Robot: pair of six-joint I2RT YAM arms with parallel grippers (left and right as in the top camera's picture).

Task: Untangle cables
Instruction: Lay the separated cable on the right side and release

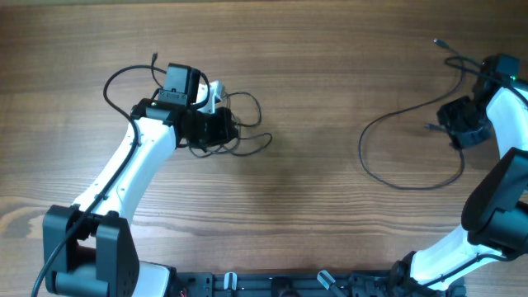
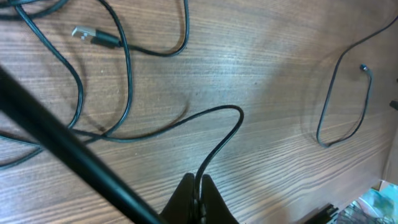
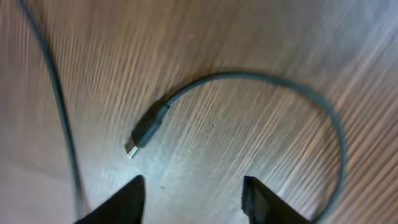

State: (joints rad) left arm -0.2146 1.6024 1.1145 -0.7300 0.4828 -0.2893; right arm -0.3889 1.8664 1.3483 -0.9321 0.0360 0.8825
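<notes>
A loose tangle of thin black cables (image 1: 239, 124) lies on the wooden table at the left, partly under my left gripper (image 1: 206, 128). In the left wrist view the left gripper (image 2: 198, 190) is shut on one cable strand (image 2: 217, 146), and a silver-tipped plug (image 2: 87, 35) lies nearby. A separate long cable (image 1: 396, 140) curves in a loop at the right, also seen in the left wrist view (image 2: 339, 102). My right gripper (image 1: 462, 124) is open and empty above the table; its wrist view shows its jaws (image 3: 193, 193) just short of a plug end (image 3: 146, 130).
The thick black robot arm cable (image 2: 68, 149) crosses the left wrist view diagonally. Black fixtures (image 1: 313, 285) line the table's front edge. The wooden table (image 1: 305, 190) lies between the two cable groups.
</notes>
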